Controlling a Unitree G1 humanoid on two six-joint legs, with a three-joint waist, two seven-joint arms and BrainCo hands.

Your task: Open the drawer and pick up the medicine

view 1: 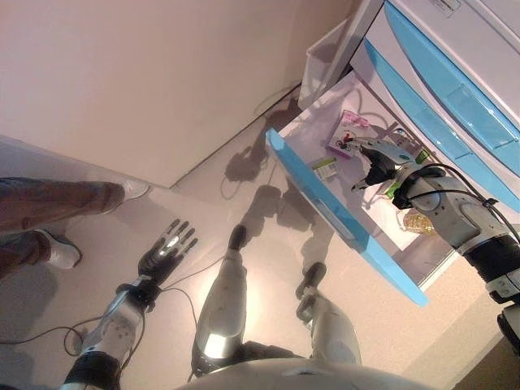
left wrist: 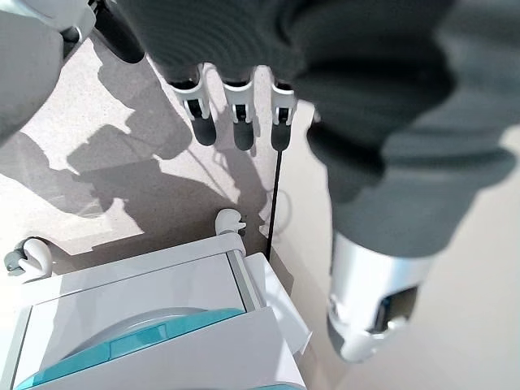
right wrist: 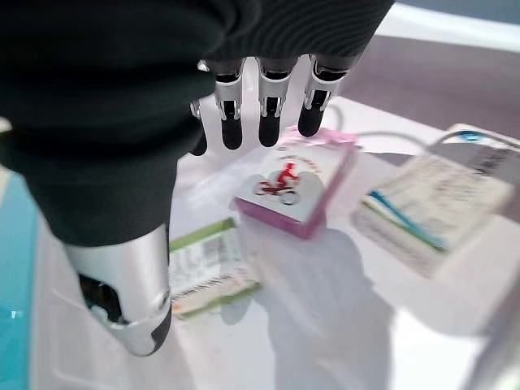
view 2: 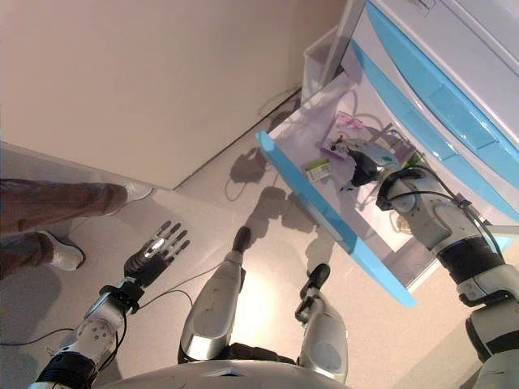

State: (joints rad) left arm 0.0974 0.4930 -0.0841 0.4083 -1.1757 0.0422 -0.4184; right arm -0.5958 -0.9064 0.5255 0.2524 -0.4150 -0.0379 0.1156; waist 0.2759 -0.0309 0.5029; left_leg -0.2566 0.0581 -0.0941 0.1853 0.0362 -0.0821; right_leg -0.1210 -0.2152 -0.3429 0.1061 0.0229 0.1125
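The drawer [view 1: 341, 223], white inside with a blue front, stands pulled out of the cabinet. Medicine boxes lie on its floor: a pink-edged box with a red cyclist picture [right wrist: 296, 187], a green-and-white box [right wrist: 207, 268] and a white box with blue stripes [right wrist: 435, 207]. My right hand [view 1: 378, 166] hovers inside the drawer just above the pink box, its fingers [right wrist: 264, 122] straight and holding nothing. Low over the floor at the lower left hangs my left hand [view 1: 166, 248], open and idle, with its fingers [left wrist: 236, 122] spread.
The cabinet [view 1: 455, 106] has more blue-fronted drawers above the open one. A white bin [view 1: 325, 57] stands beside it against the wall. A person's legs and white shoes [view 1: 134, 189] are at the left. A yellowish packet [view 1: 418, 221] lies deeper in the drawer.
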